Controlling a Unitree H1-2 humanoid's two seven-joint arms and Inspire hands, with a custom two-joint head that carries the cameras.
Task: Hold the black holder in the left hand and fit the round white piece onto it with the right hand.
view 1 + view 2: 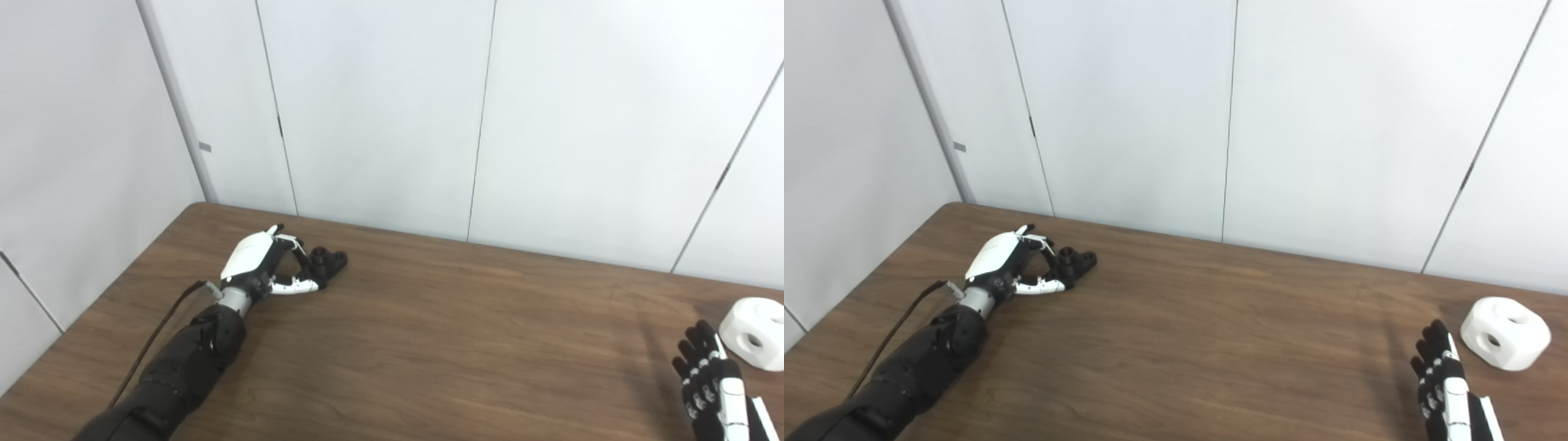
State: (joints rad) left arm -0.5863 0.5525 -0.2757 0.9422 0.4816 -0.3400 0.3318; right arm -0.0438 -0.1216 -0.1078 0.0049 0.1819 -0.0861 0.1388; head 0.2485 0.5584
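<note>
The black holder (pixel 329 261) lies on the brown table (pixel 465 343) left of the centre. My left hand (pixel 263 266) is curled around its near end, with fingers on the far side and thumb on the near side, touching it. The holder still rests on the table. The round white piece (pixel 1507 332), with holes in its faces, sits on the table at the right edge. My right hand (pixel 1448 392) is open with fingers apart, a little nearer and to the left of the white piece, not touching it.
White wall panels (pixel 380 110) stand right behind the table's far edge. A black cable (pixel 153 337) runs along my left forearm. A wide stretch of bare tabletop lies between the two hands.
</note>
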